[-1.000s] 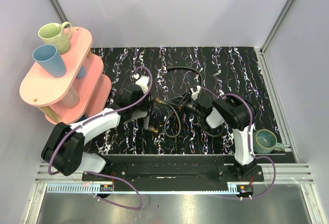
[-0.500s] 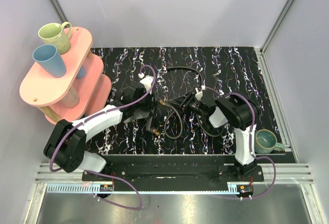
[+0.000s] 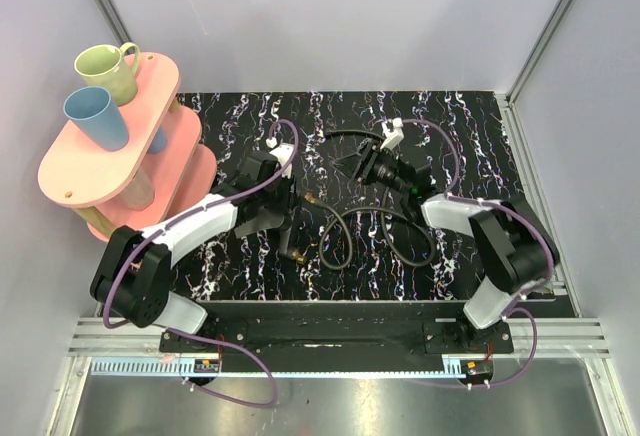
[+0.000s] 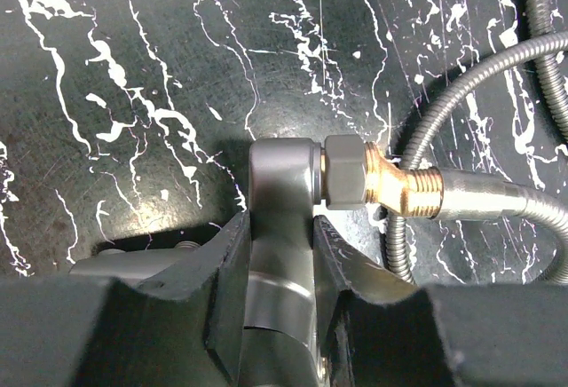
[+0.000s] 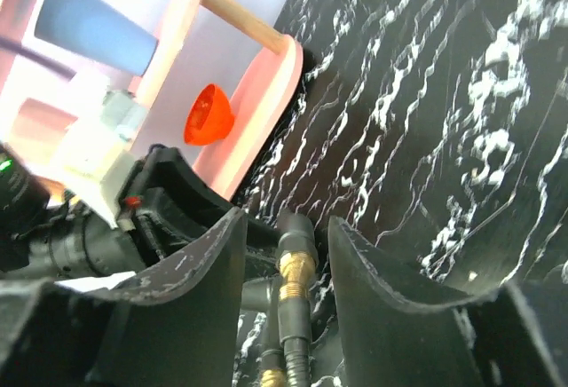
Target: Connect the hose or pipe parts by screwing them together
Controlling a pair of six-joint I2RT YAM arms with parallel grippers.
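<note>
Grey metal sits clamped between the left gripper's point(image 4: 280, 227) fingers: it holds the fitting point(image 4: 282, 183) just above the black marbled mat point(image 4: 133, 67). The fitting's nut point(image 4: 344, 171) and brass elbow point(image 4: 404, 187) stick out sideways and join the hose point(image 4: 506, 202). From above, the left gripper point(image 3: 285, 218) is left of the mat's point(image 3: 450, 126) middle, and the hose point(image 3: 340, 248) loops on the mat between the arms. The right gripper point(image 3: 365, 164) lies farther back and points toward the pink shelf point(image 3: 110, 166). In its wrist view the right gripper's point(image 5: 284, 227) jaws stand apart, either side of a brass-collared stretch of hose point(image 5: 296, 267), with a gap showing on both sides.
</note>
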